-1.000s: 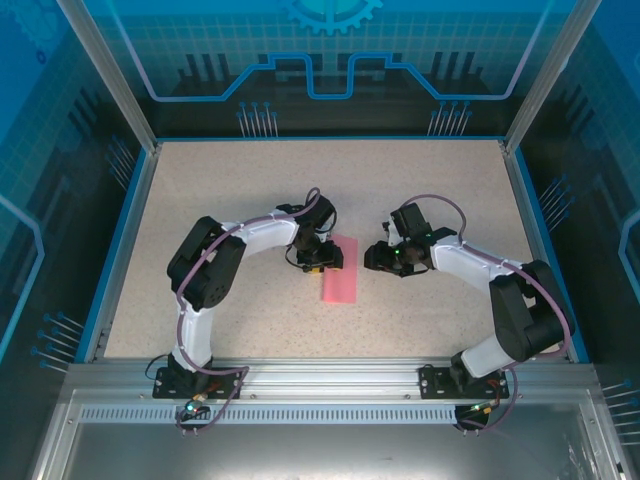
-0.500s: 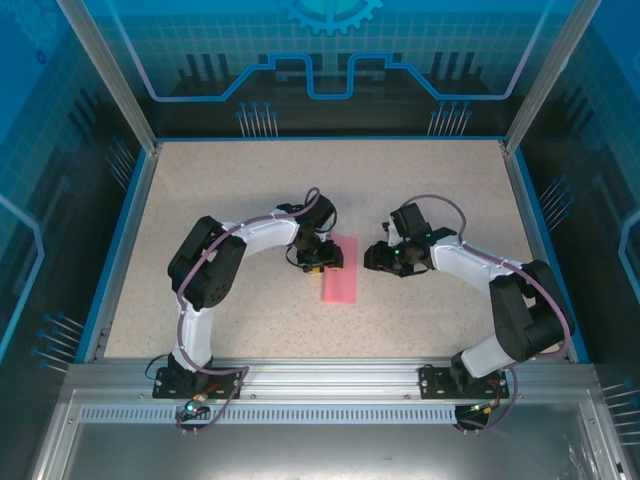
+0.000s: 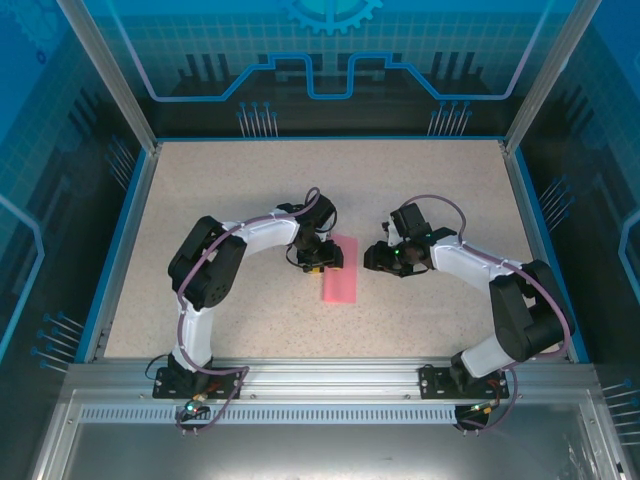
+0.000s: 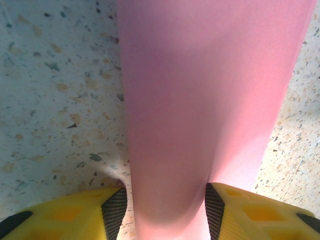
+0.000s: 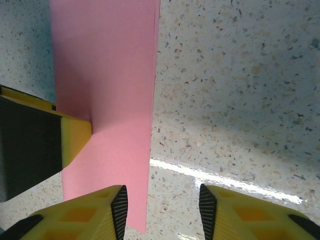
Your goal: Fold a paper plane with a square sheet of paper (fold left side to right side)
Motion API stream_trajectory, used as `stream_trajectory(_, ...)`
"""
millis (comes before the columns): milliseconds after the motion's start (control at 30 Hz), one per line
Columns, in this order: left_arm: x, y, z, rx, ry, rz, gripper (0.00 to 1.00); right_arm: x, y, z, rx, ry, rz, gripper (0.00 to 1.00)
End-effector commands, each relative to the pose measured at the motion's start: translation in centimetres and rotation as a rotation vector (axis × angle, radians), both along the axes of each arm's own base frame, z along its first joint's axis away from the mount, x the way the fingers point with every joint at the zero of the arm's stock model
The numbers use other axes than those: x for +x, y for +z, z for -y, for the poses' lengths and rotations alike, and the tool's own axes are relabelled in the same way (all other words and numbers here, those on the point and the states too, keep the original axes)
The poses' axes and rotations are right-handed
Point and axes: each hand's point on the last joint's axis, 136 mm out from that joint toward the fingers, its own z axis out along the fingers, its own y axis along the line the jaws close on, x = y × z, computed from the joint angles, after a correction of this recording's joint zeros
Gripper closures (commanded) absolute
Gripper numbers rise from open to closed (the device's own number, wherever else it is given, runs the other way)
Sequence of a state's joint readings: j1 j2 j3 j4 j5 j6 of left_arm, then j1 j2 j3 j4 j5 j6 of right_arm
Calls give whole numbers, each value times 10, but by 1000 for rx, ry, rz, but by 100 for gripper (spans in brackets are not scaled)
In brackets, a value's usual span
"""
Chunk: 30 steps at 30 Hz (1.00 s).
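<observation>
The square sheet of paper (image 3: 340, 276) lies mid-table as a narrow pink strip, doubled over with its layered edges along the right side (image 5: 150, 100). The paper plane is out of view. My left gripper (image 3: 322, 262) stands low over the strip's far left part, open, and the paper (image 4: 210, 90) runs flat between its pads, bulging slightly there. One of its yellow fingers (image 5: 75, 135) rests at the strip's left edge. My right gripper (image 3: 378, 258) is open just right of the strip. Its left finger is above the paper's right edge and its right finger above bare table.
The speckled beige table (image 3: 250, 190) is ringed by a blue rim and dark blue printed walls. Both arms curve inward from their bases at the near edge and meet around the strip.
</observation>
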State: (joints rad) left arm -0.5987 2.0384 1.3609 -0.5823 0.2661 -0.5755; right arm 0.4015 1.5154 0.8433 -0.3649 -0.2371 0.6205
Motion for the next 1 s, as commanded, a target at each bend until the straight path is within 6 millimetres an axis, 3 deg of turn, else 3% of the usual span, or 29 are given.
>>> stream_trajectory(0, -35, -62, 5, 55, -79, -113, 49, 2, 5, -9, 20, 14, 7, 55)
stream_trajectory(767, -37, -64, 6, 75, -113, -117, 49, 1, 0, -16, 36, 33, -11, 55)
stream_trajectory(967, -36, -64, 6, 77, -109, -116, 49, 0, -5, -35, 99, 60, -40, 74)
